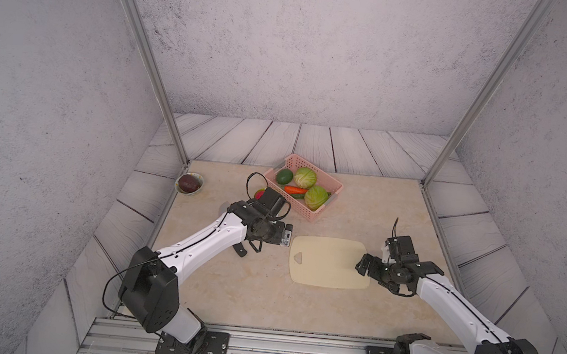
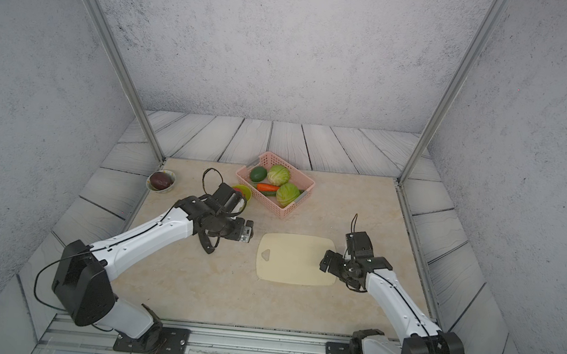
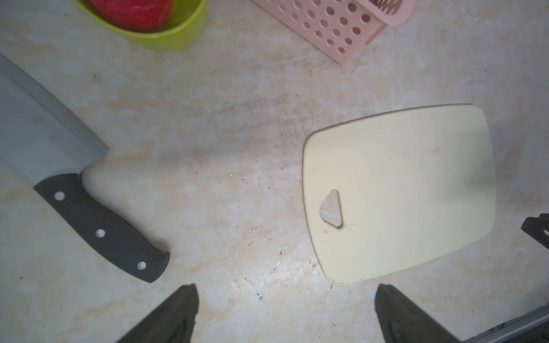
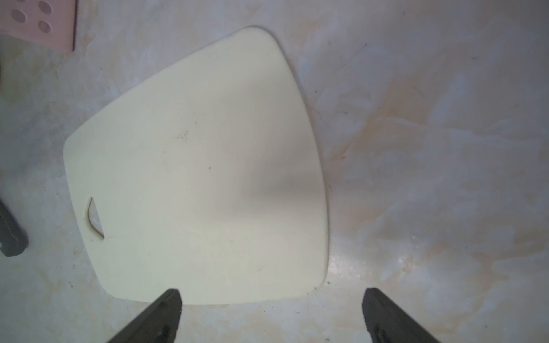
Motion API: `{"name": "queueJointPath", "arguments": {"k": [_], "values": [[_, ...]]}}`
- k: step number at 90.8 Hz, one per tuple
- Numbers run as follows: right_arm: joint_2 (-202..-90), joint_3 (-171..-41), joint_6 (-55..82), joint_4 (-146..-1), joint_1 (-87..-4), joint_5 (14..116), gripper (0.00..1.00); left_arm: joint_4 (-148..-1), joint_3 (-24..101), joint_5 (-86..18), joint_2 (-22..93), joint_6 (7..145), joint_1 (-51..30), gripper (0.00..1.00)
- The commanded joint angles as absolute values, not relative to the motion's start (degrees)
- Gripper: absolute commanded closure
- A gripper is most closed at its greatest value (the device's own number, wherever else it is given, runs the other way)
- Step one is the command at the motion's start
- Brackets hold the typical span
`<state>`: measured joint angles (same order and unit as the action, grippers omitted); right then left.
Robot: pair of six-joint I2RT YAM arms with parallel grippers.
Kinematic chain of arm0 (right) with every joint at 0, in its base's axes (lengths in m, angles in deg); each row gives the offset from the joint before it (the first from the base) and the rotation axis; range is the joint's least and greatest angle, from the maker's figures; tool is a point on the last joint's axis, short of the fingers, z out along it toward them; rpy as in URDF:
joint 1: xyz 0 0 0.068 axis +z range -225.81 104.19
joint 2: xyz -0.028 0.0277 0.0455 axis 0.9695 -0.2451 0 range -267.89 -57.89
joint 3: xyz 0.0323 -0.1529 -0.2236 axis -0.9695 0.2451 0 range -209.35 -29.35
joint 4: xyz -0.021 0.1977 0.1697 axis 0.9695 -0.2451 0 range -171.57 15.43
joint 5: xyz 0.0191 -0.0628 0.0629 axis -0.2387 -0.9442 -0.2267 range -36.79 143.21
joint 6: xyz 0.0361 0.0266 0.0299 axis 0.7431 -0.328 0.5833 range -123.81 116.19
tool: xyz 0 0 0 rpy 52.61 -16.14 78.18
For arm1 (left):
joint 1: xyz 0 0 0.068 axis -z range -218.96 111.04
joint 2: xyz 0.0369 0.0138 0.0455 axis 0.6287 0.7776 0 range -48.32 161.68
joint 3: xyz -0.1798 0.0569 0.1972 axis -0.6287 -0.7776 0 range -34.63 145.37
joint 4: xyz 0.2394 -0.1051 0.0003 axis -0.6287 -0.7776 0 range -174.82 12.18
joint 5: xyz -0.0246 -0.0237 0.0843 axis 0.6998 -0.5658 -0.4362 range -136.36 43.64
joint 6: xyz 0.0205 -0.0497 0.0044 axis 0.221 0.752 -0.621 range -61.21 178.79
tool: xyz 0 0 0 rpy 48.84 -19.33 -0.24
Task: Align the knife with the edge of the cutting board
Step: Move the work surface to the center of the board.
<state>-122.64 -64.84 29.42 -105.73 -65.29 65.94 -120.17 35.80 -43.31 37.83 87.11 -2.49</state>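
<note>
Visitor: How are your arms set?

Robot: My left arm reaches forward and inward from its base, white forearm low over the table. Its wrist is bent so that my left gripper points at the cutting board, just beside a far corner. My right arm comes in from the other side. My right gripper hangs at the board's opposite short side, one finger above the board's rim, the other above bare table.

Visitor: Holding anything?

Robot: Nothing. Both pairs of jaws stand wide apart, with only table or board beneath them.

Visitor: And the knife?

Robot: The knife lies flat on the table under my left forearm, apart from the board and at a slant to its short side. In the top right view only the handle shows.

Visitor: Describe the surfaces.

Robot: The blade is broad, flat, dull grey. The handle is black and curved, with three pale rivets. The board is thin, smooth and cream, with rounded corners and a small rounded-triangle hole near the side facing my left gripper. The table is beige and marbled. Beyond stand a pink perforated basket and a lime-green bowl with something red inside.
</note>
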Motion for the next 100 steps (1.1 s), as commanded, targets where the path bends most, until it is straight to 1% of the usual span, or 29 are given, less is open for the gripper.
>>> {"name": "queueJointPath", "arguments": {"k": [1,23,43,70,87,100], "values": [[-123.5,-63.5,28.2,-105.1,-66.9,70.1,0.01,-120.5,35.2,-42.9,37.4,88.0,-1.4,0.02],[-125.4,-60.9,29.0,-102.9,-68.2,71.0,0.02,-120.2,35.2,-37.3,42.6,89.5,-0.6,0.02],[-124.2,-59.3,30.1,-101.4,-68.2,73.0,0.05,-118.0,34.4,-31.3,47.5,92.1,-0.5,0.02],[-123.4,-57.5,30.8,-99.5,-68.2,75.0,0.07,-115.9,35.6,-31.2,52.8,95.0,-0.5,0.02],[-123.3,-57.4,31.6,-98.8,-68.1,75.2,0.08,-116.7,38.9,-32.2,57.2,97.6,-0.5,0.02],[-122.7,-57.6,31.4,-99.1,-68.1,75.6,0.08,-114.6,38.0,-31.2,58.4,98.7,-0.5,0.02]]}}
